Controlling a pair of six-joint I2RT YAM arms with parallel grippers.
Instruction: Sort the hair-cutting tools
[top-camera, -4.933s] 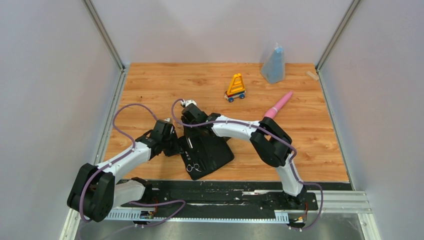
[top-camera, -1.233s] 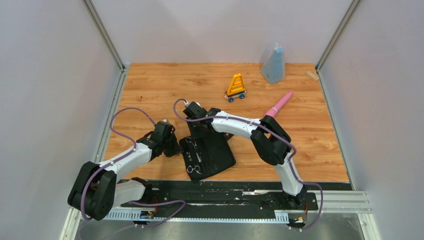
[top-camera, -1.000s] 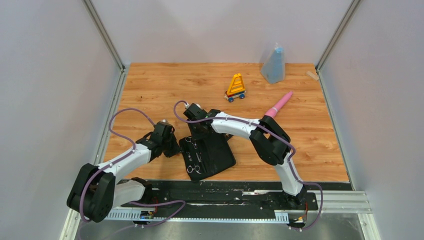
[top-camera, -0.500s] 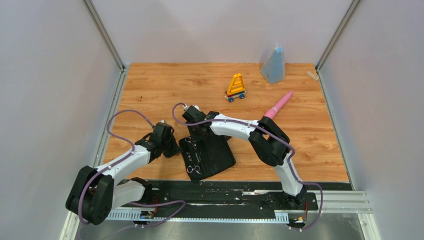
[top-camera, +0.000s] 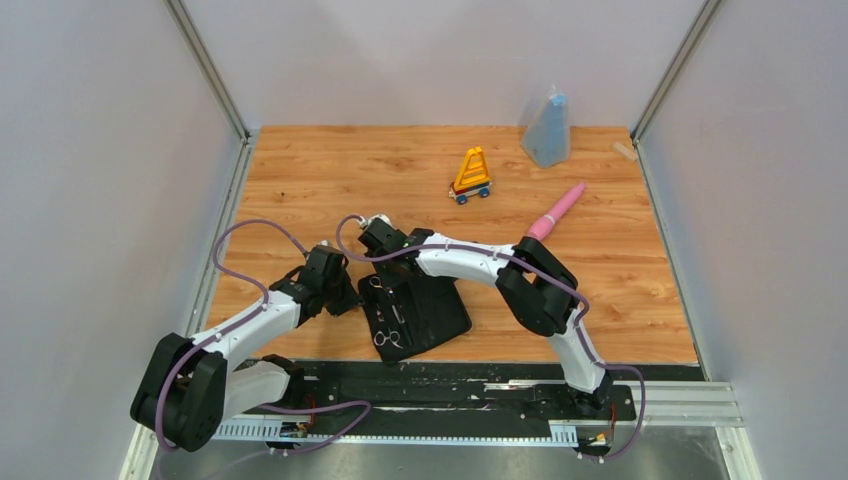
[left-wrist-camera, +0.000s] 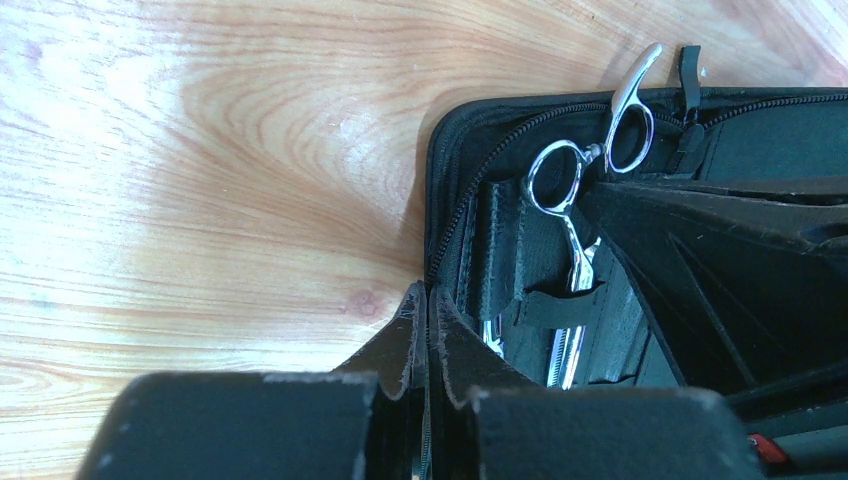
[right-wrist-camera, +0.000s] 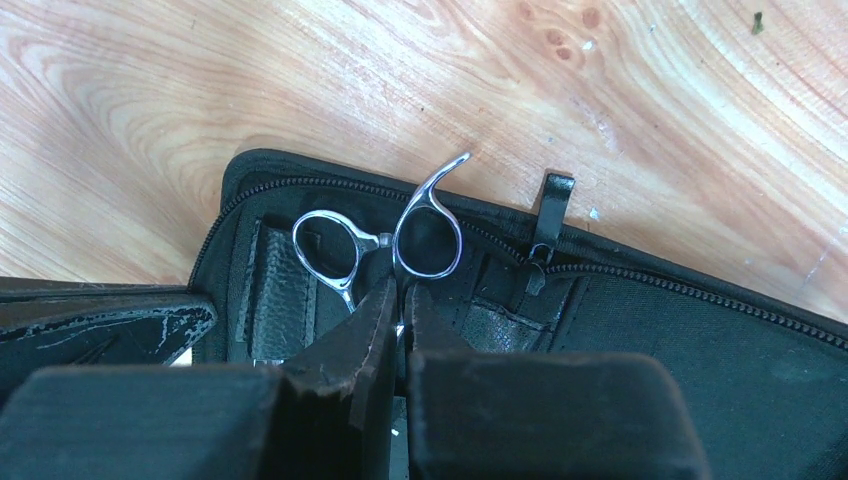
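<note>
An open black zip case (top-camera: 435, 305) lies on the wooden table near the front. Silver scissors (top-camera: 378, 290) are tucked under its straps, and a second pair (top-camera: 388, 338) sits lower in the case. In the right wrist view my right gripper (right-wrist-camera: 400, 292) is shut on the upper scissors (right-wrist-camera: 330, 245), just below their finger rings. In the left wrist view my left gripper (left-wrist-camera: 428, 297) is shut on the case's zipped left rim (left-wrist-camera: 445, 215), beside the same scissors (left-wrist-camera: 572, 195). From above, the left gripper (top-camera: 347, 297) is at the case's left edge and the right gripper (top-camera: 385, 265) at its far end.
A yellow-orange wheeled toy (top-camera: 471, 176) and a pink tapered wand (top-camera: 556, 211) lie behind the case. A blue pouch (top-camera: 547, 128) and a small wooden piece (top-camera: 625, 151) sit at the back right. Walls enclose three sides of the table.
The right gripper has closed on the upper scissors and shifted slightly toward the front. Earlier the case was turned and the upper scissors came into view. The left gripper has kept its hold on the rim.
</note>
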